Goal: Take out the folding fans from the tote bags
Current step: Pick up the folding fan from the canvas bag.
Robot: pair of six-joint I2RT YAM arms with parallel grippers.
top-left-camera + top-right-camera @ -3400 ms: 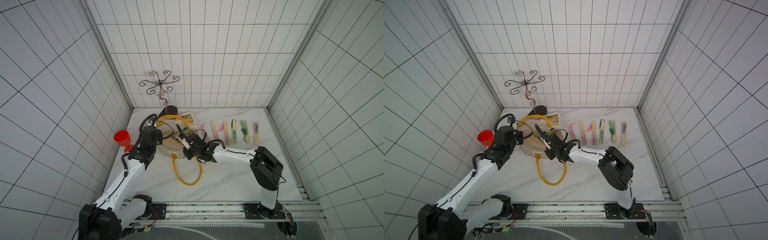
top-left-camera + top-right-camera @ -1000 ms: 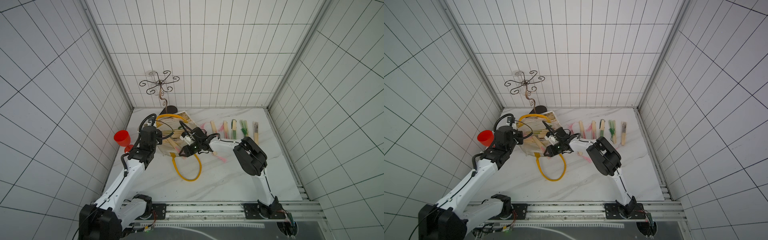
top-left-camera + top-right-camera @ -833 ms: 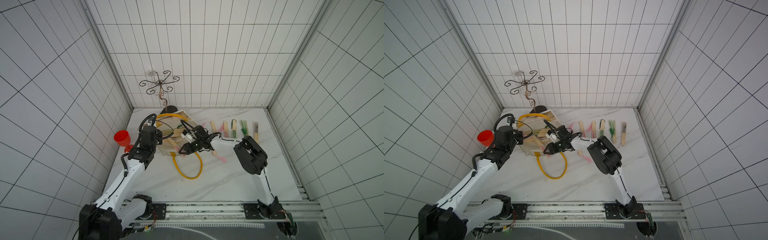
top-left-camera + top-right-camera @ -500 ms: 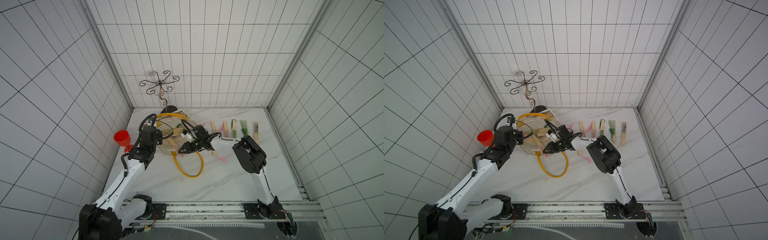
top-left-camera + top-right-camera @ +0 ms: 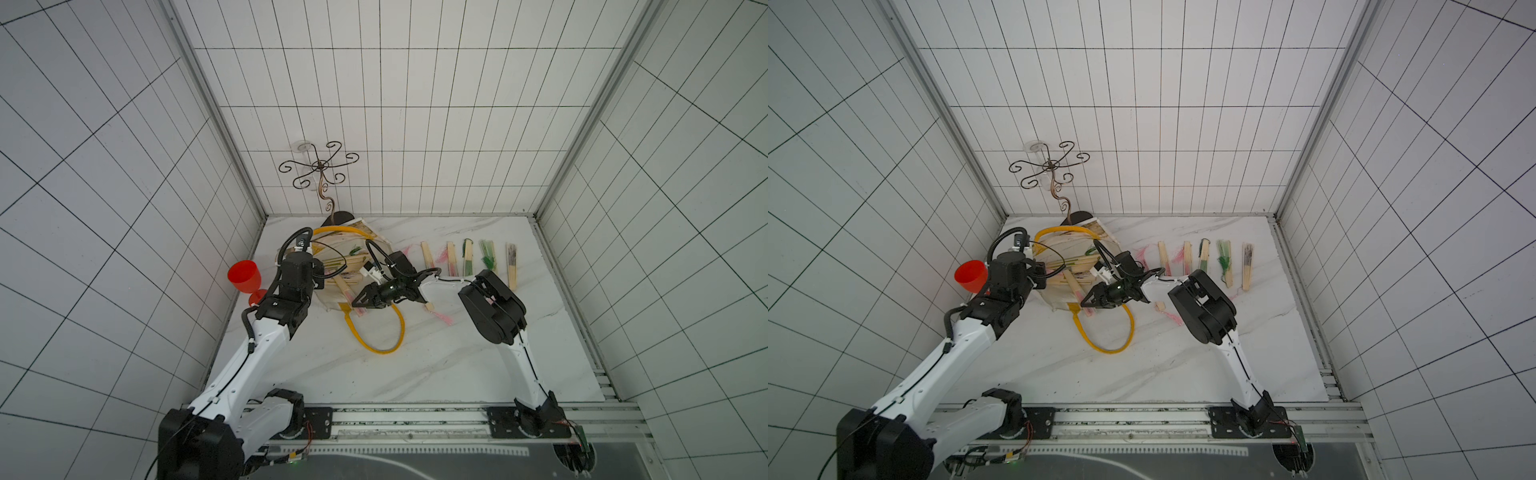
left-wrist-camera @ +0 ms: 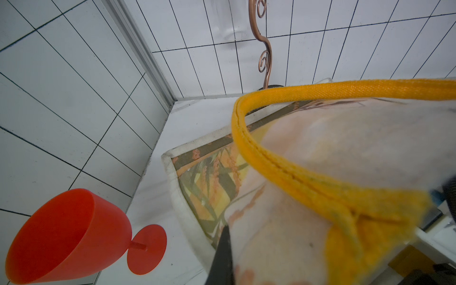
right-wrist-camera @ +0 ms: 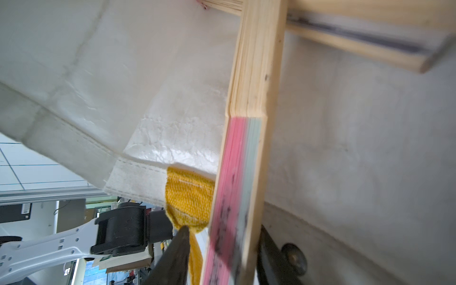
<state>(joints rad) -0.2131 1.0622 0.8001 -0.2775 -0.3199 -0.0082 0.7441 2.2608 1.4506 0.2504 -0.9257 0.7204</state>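
**Fan extraction, about half done: pink fan at the bag mouth**

My left gripper (image 5: 322, 277) is pressed together on the rim of the tote bag (image 5: 330, 300), holding the mouth up left of frame centre in both top views. My right gripper (image 7: 223, 237) straddles a pink fan (image 7: 246, 98) poking out over the bag's lower edge. One finger shows a gap beside the slats, so I cannot tell whether I am pinching it or only astride it. Done: five fans (image 5: 468, 257) lie in a spaced row right of centre on the table (image 5: 415, 374), and a sixth fan (image 5: 429, 306) lies loose below them, just beside my right arm. Left: this pink one plus several bamboo fans (image 5: 347, 261) inside the bag, count unclear.
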